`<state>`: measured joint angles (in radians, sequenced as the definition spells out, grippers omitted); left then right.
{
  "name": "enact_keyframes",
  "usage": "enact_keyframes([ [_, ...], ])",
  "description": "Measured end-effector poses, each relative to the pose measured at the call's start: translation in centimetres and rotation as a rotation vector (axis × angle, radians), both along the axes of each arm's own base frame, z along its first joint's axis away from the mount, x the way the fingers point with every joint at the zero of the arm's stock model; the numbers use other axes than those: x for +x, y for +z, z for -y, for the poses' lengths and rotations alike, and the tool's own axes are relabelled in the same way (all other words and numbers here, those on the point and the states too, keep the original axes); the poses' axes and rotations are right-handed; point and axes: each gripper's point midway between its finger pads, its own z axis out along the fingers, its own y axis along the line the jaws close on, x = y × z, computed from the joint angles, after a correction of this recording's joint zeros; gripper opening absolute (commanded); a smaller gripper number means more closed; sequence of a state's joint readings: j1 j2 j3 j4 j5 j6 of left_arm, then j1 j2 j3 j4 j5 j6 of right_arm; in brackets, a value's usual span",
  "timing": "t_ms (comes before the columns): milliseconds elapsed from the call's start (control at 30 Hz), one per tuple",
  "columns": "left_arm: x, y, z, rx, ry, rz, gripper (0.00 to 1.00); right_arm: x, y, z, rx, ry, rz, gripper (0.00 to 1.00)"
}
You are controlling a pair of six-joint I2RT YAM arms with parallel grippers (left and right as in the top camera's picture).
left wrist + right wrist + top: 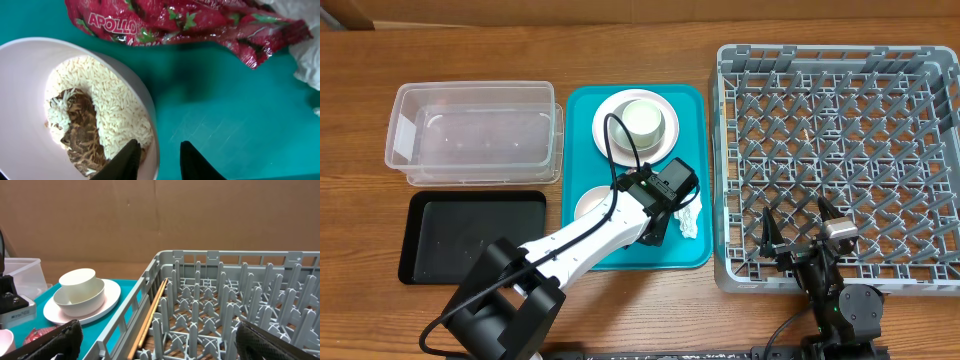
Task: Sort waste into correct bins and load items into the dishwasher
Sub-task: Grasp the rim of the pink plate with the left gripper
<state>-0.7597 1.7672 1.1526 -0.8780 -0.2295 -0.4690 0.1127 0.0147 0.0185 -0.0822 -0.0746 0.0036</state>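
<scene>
On the near half of the teal tray (580,160), the left gripper (159,145) is seen set astride the rim of a bowl (22,80), one finger inside and one outside, jaws narrowly parted. Teal shows between the rim and the outer finger, so no clamp is confirmed. The bowl is loaded on one side with rice (117,100) around a brown scrap (80,130). The rim runs lengthwise between the fingers, so a plain closing is judged enough for a grip. The wrapper (175,20) is laid long-side across the tray just beyond the bowl, with the napkin (307,62) at its rack-side end. The tub (470,135) and black tray (470,235) are placed off the teal tray's left side and the rack (840,60) off its right. There the right gripper (797,222) is held wide open, well apart. From overhead, the bowl is mostly covered by the arm and the wrapper is not seen.
</scene>
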Motion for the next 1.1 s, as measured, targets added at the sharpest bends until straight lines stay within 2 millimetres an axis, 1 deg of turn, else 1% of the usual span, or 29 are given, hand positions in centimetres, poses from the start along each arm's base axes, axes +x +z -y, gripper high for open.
enact_keyframes([
  [333, 0.3, 0.0, 0.3, -0.012, 0.0, 0.012, 0.25, 0.0, 0.0, 0.0, -0.001, -0.001, 0.001, 1.0],
  [400, 0.4, 0.0, 0.4, -0.016, 0.0, 0.016, 0.26, 0.0, 0.0, 0.0, 0.0, 0.0, 0.0, 1.0],
  [600, 0.5, -0.1, 0.5, -0.023, 0.0, 0.024, 0.23, 0.0, 0.0, 0.0, -0.001, 0.0, 0.0, 1.0],
  [667, 0.5, -0.2, 0.5, -0.021, 0.0, 0.022, 0.22, 0.0, 0.0, 0.0, -0.001, -0.001, 0.0, 1.0],
  [700, 0.5, -0.3, 0.5, -0.019, 0.0, 0.019, 0.16, 0.0, 0.0, 0.0, 0.0, 0.0, 0.0, 1.0],
  [733, 0.4, -0.6, 0.4, -0.011, 0.0, 0.011, 0.13, 0.0, 0.0, 0.0, 0.0, 0.0, 0.0, 1.0],
  [800, 0.3, -1.0, 0.3, -0.001, 0.002, 0.002, 0.13, 0.0, 0.0, 0.0, 0.0, 0.0, 0.0, 1.0],
  [933, 0.3, -1.1, 0.3, 0.0, 0.001, 0.001, 0.11, 0.0, 0.0, 0.0, 0.0, 0.0, 0.0, 1.0],
  [967, 0.3, -1.1, 0.3, 0.0, 0.001, 0.001, 0.04, 0.0, 0.0, 0.0, 0.0, -0.001, 0.0, 1.0],
  [1100, 0.3, -1.1, 0.2, 0.006, 0.001, -0.001, 0.04, 0.0, 0.0, 0.0, 0.0, -0.001, 0.0, 1.0],
])
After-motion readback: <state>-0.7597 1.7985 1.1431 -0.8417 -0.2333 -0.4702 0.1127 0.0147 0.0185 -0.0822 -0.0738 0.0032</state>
